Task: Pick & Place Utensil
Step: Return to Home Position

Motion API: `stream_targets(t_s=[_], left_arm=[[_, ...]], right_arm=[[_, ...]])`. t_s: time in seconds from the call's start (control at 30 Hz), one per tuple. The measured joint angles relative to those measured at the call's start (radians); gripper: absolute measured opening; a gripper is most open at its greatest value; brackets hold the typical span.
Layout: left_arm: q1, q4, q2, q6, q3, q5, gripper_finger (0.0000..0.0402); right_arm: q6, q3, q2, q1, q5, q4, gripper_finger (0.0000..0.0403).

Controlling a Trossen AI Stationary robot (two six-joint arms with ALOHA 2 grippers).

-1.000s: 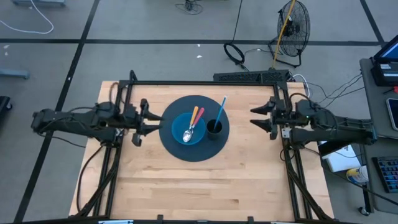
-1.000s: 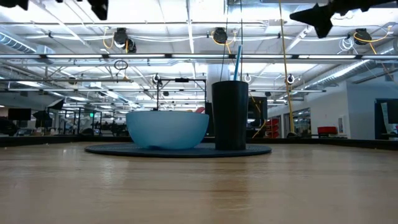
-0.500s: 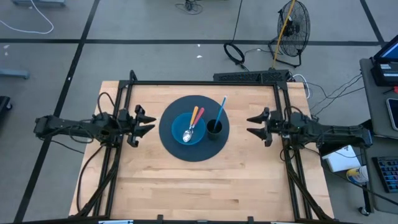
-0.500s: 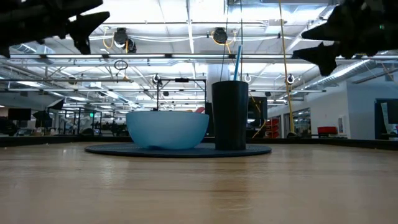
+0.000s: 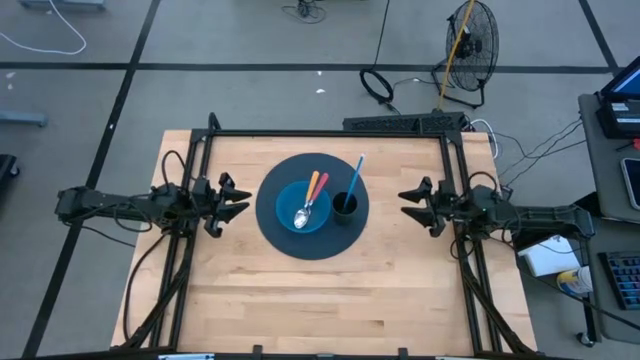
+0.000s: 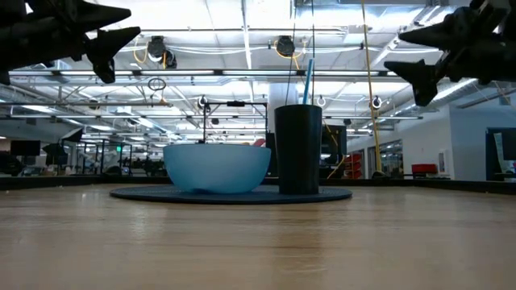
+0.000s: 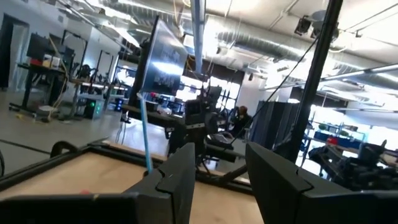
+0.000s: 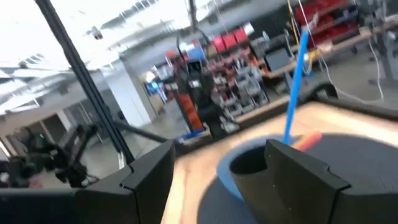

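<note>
On the blue mat (image 5: pixel 283 238), bowl (image 5: pixel 283 199) holds 2 utensils (image 5: pixel 311 193), cup (image 5: pixel 351 209) a straw (image 5: pixel 356 171).

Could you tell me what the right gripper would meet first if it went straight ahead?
Most likely the blue straw standing in the black cup: the right gripper points at them, but it hangs above the cup's rim, so it might pass over.

A pale wooden table (image 5: pixel 330 300), its planks running from 9 to 3 o'clock. One thing lies flat on the wood: a round dark-blue mat (image 5: pixel 300 247), just toward 12 o'clock from the middle. A black frame (image 5: pixel 330 133) lines the 9, 12 and 3 o'clock edges.
</note>
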Motion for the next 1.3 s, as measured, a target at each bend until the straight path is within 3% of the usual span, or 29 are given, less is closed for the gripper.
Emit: stream_targets(t_s=[0.33, 0.57, 0.7, 1.03, 1.2, 1.3], left_arm=[[-0.093, -0.047, 0.000, -0.017, -0.002, 0.085, 0.0147], [-0.194, -0.030, 0.000, 0.098, -0.003, -0.099, 0.0147], [-0.194, 0.016, -0.037, 0.205, -0.003, -0.055, 0.0147], [-0.194, -0.325, -0.370, 0.219, 0.003, 0.001, 0.0147], [-0.196, -0.394, -0.374, 0.224, 0.006, 0.007, 0.0147], [-0.196, -0.519, -0.373, 0.175, 0.004, 0.003, 0.0147]], right_arm=[[-0.011, -0.002, -0.001, 0.008, -0.060, 0.039, 0.0247], [-0.030, -0.003, -0.016, 0.006, -0.079, 0.045, 0.0247], [-0.018, -0.003, -0.027, 0.003, -0.079, 0.064, 0.0247], [0.001, -0.003, -0.076, 0.004, -0.079, 0.072, 0.0247], [-0.011, -0.003, -0.079, 0.004, -0.076, 0.066, 0.0247], [-0.020, -0.004, -0.084, 0.003, -0.077, 0.040, 0.0247]])
